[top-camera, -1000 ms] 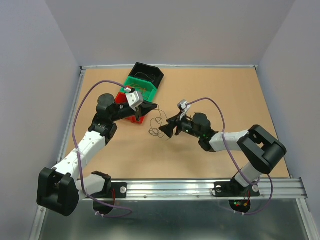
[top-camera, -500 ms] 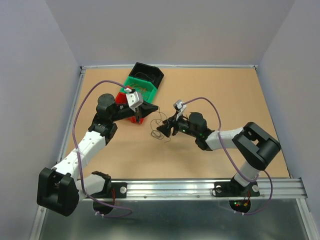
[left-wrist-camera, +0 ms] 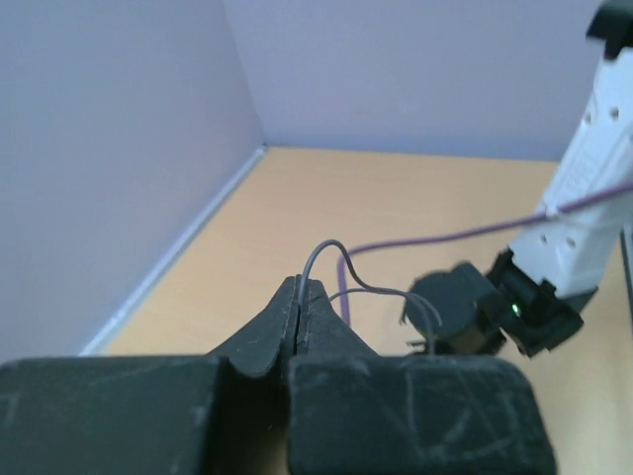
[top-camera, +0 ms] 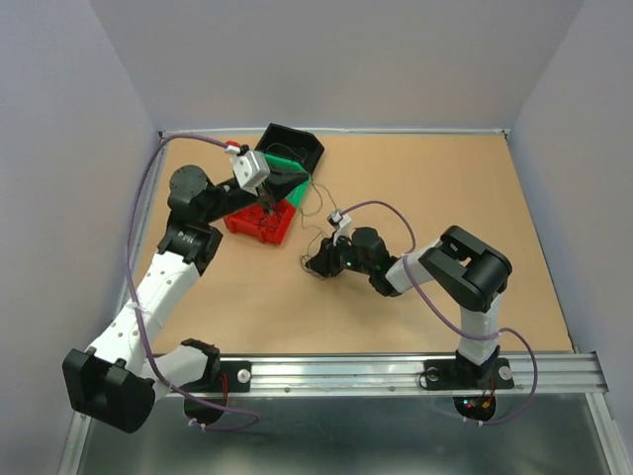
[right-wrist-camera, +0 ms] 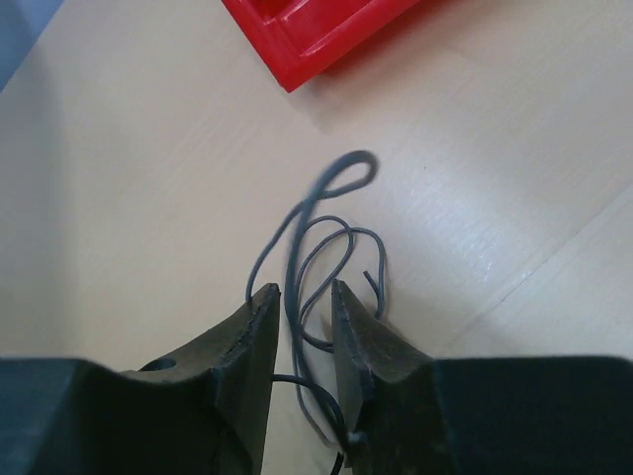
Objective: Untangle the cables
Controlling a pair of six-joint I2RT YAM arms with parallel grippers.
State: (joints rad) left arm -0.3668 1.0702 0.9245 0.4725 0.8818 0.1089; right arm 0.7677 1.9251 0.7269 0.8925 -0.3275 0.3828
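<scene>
The cables are thin dark grey strands in a small clump [top-camera: 315, 261] on the table. My left gripper [top-camera: 304, 180] is raised over the bins and shut on one dark grey strand [left-wrist-camera: 326, 249], which loops out above its tips [left-wrist-camera: 302, 287] and runs down toward the clump. My right gripper [top-camera: 322, 263] is low on the table at the clump. In the right wrist view its jaws [right-wrist-camera: 302, 289] stand narrowly open, with several grey strand loops [right-wrist-camera: 326, 223] lying between and ahead of them. I see no reddish or brown strands.
A red bin [top-camera: 259, 222] sits left of the clump, and its corner shows in the right wrist view [right-wrist-camera: 316, 30]. A green bin [top-camera: 293, 161] and a black bin [top-camera: 295, 142] lie behind my left gripper. The right arm's purple cable [left-wrist-camera: 445, 236] crosses the left wrist view.
My left gripper has risen and swung back over the bins, drawing a strand up from the clump. My right gripper has slid left and down onto the clump.
</scene>
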